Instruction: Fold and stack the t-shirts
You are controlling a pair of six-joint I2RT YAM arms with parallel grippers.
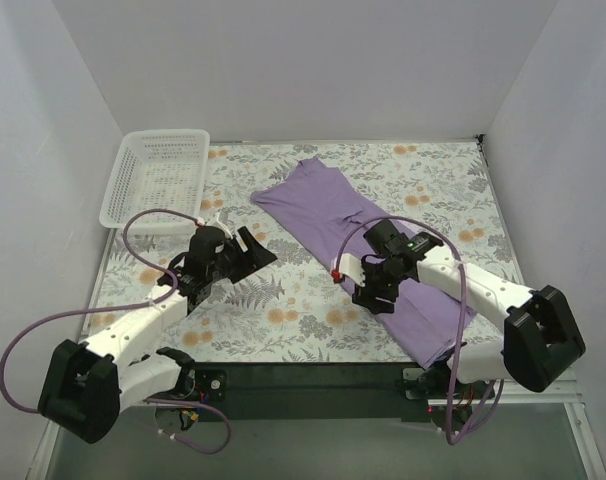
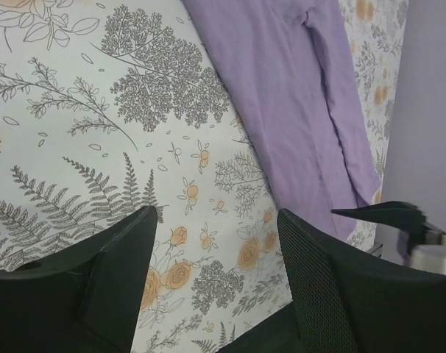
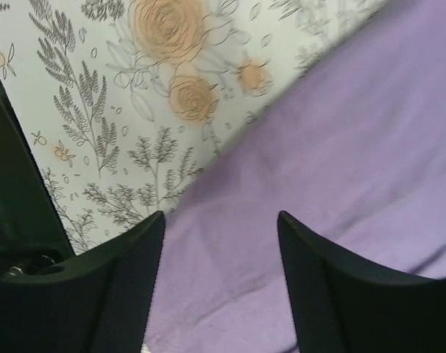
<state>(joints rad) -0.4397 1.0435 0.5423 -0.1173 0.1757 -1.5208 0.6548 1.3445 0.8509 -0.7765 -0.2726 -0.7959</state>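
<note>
The lavender-purple t-shirt (image 1: 355, 226) lies folded into a long narrow strip, running diagonally from the middle back of the table to the near right. My right gripper (image 1: 371, 298) is open and empty, low over the strip's left edge. In the right wrist view its jaws (image 3: 219, 220) stand apart with purple cloth (image 3: 341, 147) between and under them. My left gripper (image 1: 255, 248) is open and empty over the floral cover, left of the shirt. In the left wrist view (image 2: 216, 220) only the cover shows between the jaws, and the shirt (image 2: 296, 95) lies beyond.
A white plastic basket (image 1: 165, 133) stands at the back left corner. The floral table cover (image 1: 283, 310) covers the whole table. White walls close in the left, back and right sides. Purple cables loop from both arms.
</note>
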